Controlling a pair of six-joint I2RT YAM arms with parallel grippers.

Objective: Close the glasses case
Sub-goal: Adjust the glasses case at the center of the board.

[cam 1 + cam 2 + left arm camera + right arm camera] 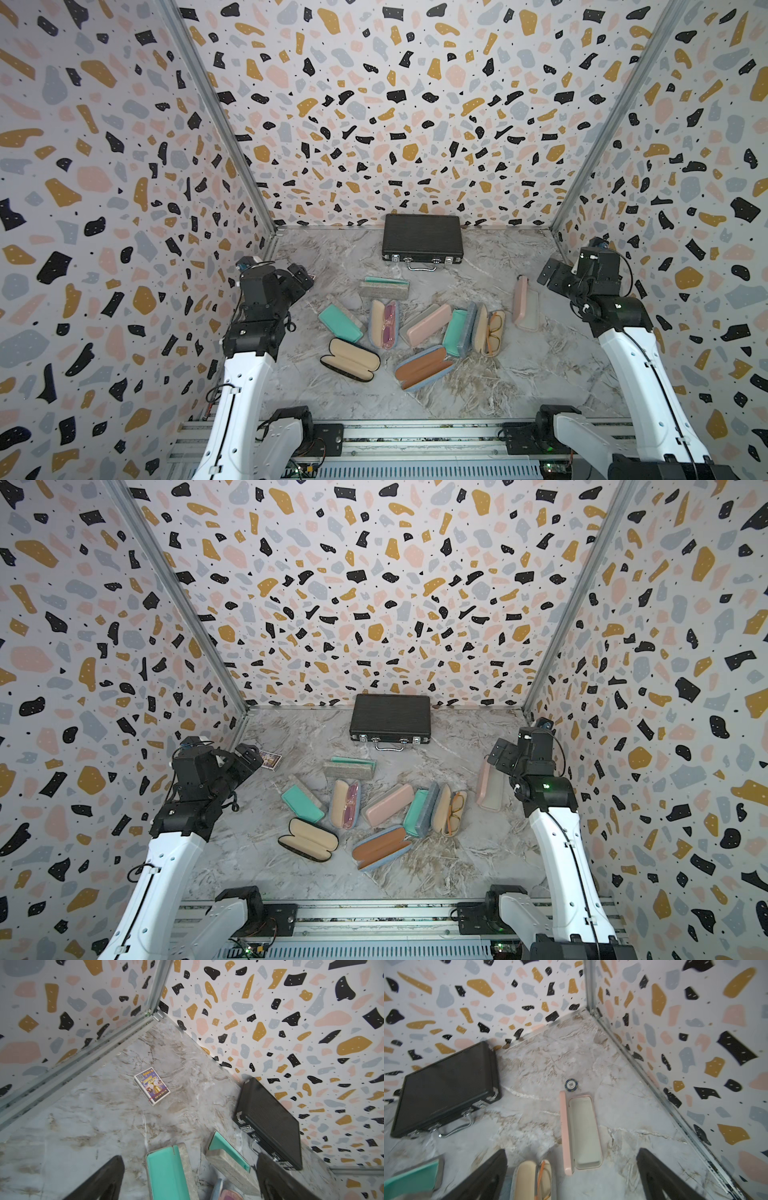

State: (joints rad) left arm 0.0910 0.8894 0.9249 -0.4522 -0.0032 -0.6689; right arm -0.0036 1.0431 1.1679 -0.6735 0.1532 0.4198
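Observation:
Several glasses cases lie in a cluster on the marble table [519, 374]. Open ones include a black case with beige lining [350, 359], a blue case with brown lining [424, 368], a blue case holding pink glasses [383, 324], a beige case holding orange glasses [488, 332] and a pink case [524, 305] at the right. A pink case [428, 325] in the middle is shut. My left gripper [297, 276] hangs open above the table's left side, over a teal-lined grey case [168, 1172]. My right gripper [555, 276] hangs open over the pink case [581, 1132]. Neither holds anything.
A shut black briefcase [422, 239] lies against the back wall. A small card box [152, 1085] sits in the far left corner, and a poker chip [570, 1084] lies just beyond the pink case. Patterned walls close in three sides.

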